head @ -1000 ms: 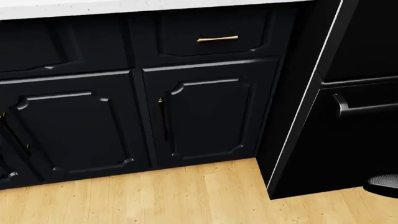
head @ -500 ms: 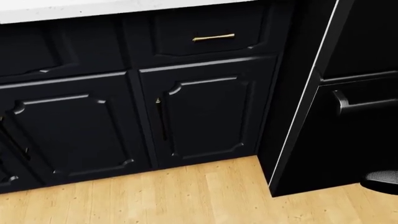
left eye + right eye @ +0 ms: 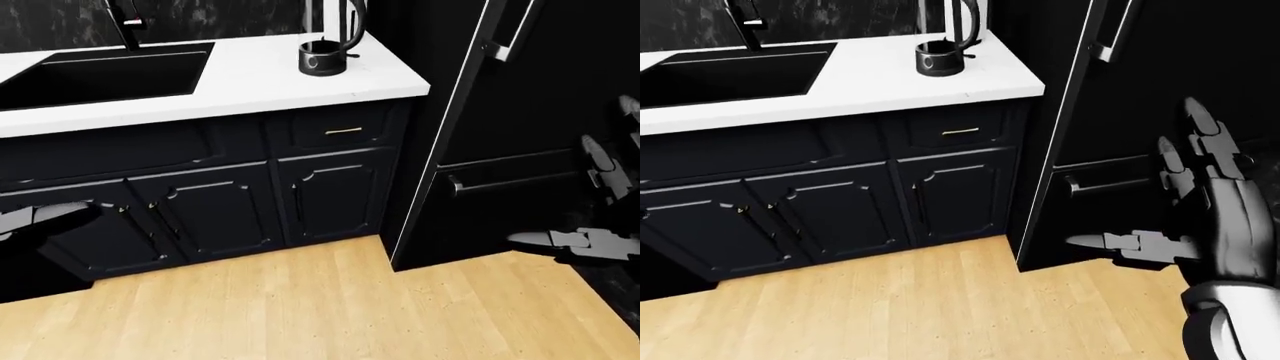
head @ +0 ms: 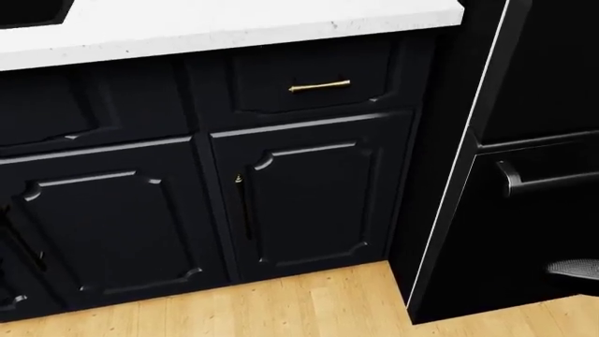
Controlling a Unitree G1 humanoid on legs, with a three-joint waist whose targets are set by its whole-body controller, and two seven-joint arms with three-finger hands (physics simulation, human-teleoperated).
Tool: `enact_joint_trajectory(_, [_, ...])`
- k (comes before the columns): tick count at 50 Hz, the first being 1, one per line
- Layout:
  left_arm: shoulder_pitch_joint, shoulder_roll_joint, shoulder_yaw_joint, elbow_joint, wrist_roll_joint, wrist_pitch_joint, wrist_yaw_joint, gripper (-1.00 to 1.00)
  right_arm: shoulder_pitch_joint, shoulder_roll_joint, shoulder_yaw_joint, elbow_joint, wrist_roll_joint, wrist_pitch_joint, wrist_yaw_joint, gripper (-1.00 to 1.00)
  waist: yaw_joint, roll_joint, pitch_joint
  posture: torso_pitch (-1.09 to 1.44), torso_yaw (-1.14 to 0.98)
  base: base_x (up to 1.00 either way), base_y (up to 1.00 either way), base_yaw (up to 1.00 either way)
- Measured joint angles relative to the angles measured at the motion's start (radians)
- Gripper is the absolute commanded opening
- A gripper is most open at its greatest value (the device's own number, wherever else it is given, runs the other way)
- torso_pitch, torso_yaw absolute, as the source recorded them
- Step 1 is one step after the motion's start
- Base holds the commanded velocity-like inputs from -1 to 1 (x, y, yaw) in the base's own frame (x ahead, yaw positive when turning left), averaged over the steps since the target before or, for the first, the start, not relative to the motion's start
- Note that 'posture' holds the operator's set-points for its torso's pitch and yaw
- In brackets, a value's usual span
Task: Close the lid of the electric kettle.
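The black electric kettle [image 3: 323, 57] stands on the white countertop [image 3: 270, 82] near its right end, at the top of the left-eye view; it also shows in the right-eye view [image 3: 938, 57]. Its top looks open, with the handle rising behind it. My right hand [image 3: 1135, 184] is open with fingers spread, low at the right, far from the kettle and in front of a tall black appliance. My left hand [image 3: 40, 219] shows only as grey pieces at the left edge, low by the cabinets. The head view does not show the kettle.
A black sink [image 3: 100, 75] with a faucet [image 3: 126, 19] sits left of the kettle. Black cabinets [image 4: 300, 203] and a drawer with a gold handle [image 4: 319, 86] are under the countertop. A tall black appliance [image 3: 520, 150] stands at the right. The floor [image 3: 300, 307] is light wood.
The whole head view has shifted: cabinets and drawer handle sit lower in the picture and more countertop shows, so the camera moved. Nothing on the counter moved.
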Motion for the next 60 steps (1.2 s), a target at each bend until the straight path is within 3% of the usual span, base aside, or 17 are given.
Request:
enact_joint_trajectory(6, [0.004, -0.001, 0.005, 0.01, 0.0, 0.011, 0.005, 1.0, -0.001, 0.01, 0.015, 0.0, -0.008, 0.0, 0.016, 0.97, 0.005, -0.036, 0.007, 0.0, 0.0, 0.15, 0.0, 0.0])
enact_joint_trajectory(10, [0.003, -0.002, -0.003, 0.006, -0.008, 0.017, 0.005, 1.0, 0.0, 0.008, 0.002, 0.01, -0.02, 0.004, 0.02, 0.96, -0.002, -0.018, 0.003, 0.0, 0.0, 0.15, 0.0, 0.0])
enact_joint_trajectory(14, [0.0, 0.002, -0.009, -0.003, -0.014, 0.007, -0.005, 1.0, 0.001, 0.008, -0.005, 0.015, -0.032, 0.009, 0.016, 0.96, -0.004, -0.036, -0.007, 0.0, 0.0, 0.15, 0.0, 0.0])
enact_joint_trajectory(18, [0.0, 0.003, -0.001, 0.001, -0.009, 0.004, -0.002, 1.0, -0.007, -0.004, -0.005, 0.001, -0.02, 0.004, 0.011, 0.96, -0.007, -0.009, 0.005, 0.0, 0.0, 0.15, 0.0, 0.0])
enact_joint_trajectory(21, [-0.002, 0.006, -0.003, 0.004, -0.007, 0.002, -0.002, 1.0, -0.007, -0.007, -0.004, 0.002, -0.014, 0.0, 0.007, 0.96, -0.012, 0.039, 0.0, 0.0, 0.0, 0.15, 0.0, 0.0])
enact_joint_trajectory(23, [0.002, -0.001, -0.003, 0.02, -0.003, 0.004, -0.001, 1.0, -0.001, 0.01, 0.014, 0.006, -0.011, 0.003, 0.011, 0.96, 0.003, 0.027, 0.013, 0.0, 0.0, 0.14, 0.0, 0.0])
enact_joint_trajectory(26, [0.006, -0.003, -0.005, 0.032, 0.01, 0.011, 0.003, 1.0, -0.002, 0.012, 0.023, 0.012, -0.011, 0.015, 0.023, 0.96, 0.011, 0.039, 0.004, 0.0, 0.0, 0.15, 0.0, 0.0])
enact_joint_trajectory(31, [-0.002, 0.0, -0.004, 0.012, 0.016, -0.01, -0.004, 1.0, -0.01, 0.013, 0.007, -0.004, -0.034, 0.001, 0.029, 0.96, 0.01, -0.009, 0.002, 0.0, 0.0, 0.15, 0.0, 0.0])
enact_joint_trajectory(35, [-0.005, 0.002, -0.004, 0.014, 0.014, -0.004, -0.003, 1.0, -0.016, 0.013, 0.009, -0.002, -0.038, -0.003, 0.036, 0.96, 0.013, -0.07, -0.007, 0.0, 0.0, 0.15, 0.0, 0.0])
enact_joint_trajectory(37, [-0.001, -0.011, -0.017, 0.011, 0.008, 0.004, -0.005, 1.0, -0.009, 0.017, 0.002, 0.01, -0.043, -0.002, 0.035, 0.96, 0.002, -0.046, -0.001, 0.0, 0.0, 0.15, 0.0, 0.0])
enact_joint_trajectory(40, [0.003, -0.009, -0.022, 0.01, 0.001, 0.01, -0.011, 1.0, -0.001, 0.022, 0.0, 0.021, -0.052, 0.01, 0.033, 0.97, -0.004, -0.046, -0.003, 0.0, 0.0, 0.15, 0.0, 0.0])
enact_joint_trajectory(42, [-0.001, -0.005, -0.013, 0.01, 0.001, 0.009, -0.01, 1.0, -0.005, 0.018, 0.0, 0.013, -0.055, 0.007, 0.034, 0.96, -0.003, -0.032, -0.003, 0.0, 0.0, 0.14, 0.0, 0.0])
enact_joint_trajectory(48, [-0.005, 0.004, -0.003, 0.0, -0.002, 0.0, -0.004, 1.0, -0.006, 0.011, 0.009, 0.003, -0.054, -0.008, 0.032, 0.96, -0.01, 0.052, -0.003, 0.0, 0.0, 0.15, 0.0, 0.0])
enact_joint_trajectory(51, [0.006, -0.006, -0.001, 0.02, 0.003, 0.006, 0.002, 1.0, 0.005, 0.028, 0.037, 0.009, -0.055, -0.002, 0.042, 0.96, 0.004, 0.038, 0.006, 0.0, 0.0, 0.15, 0.0, 0.0])
enact_joint_trajectory(54, [0.005, -0.002, 0.001, 0.021, 0.005, 0.016, 0.006, 1.0, 0.001, 0.026, 0.032, 0.008, -0.063, 0.001, 0.051, 0.96, 0.007, 0.025, -0.004, 0.0, 0.0, 0.15, 0.0, 0.0])
enact_joint_trajectory(58, [0.0, 0.004, 0.006, 0.006, 0.003, 0.003, 0.004, 1.0, -0.009, 0.027, 0.02, -0.002, -0.08, -0.011, 0.056, 0.96, 0.011, -0.019, -0.003, 0.0, 0.0, 0.15, 0.0, 0.0])
enact_joint_trajectory(60, [-0.002, 0.006, 0.002, 0.008, 0.005, -0.001, 0.003, 1.0, -0.015, 0.025, 0.019, -0.004, -0.081, -0.01, 0.059, 0.95, 0.014, -0.054, -0.007, 0.0, 0.0, 0.14, 0.0, 0.0])
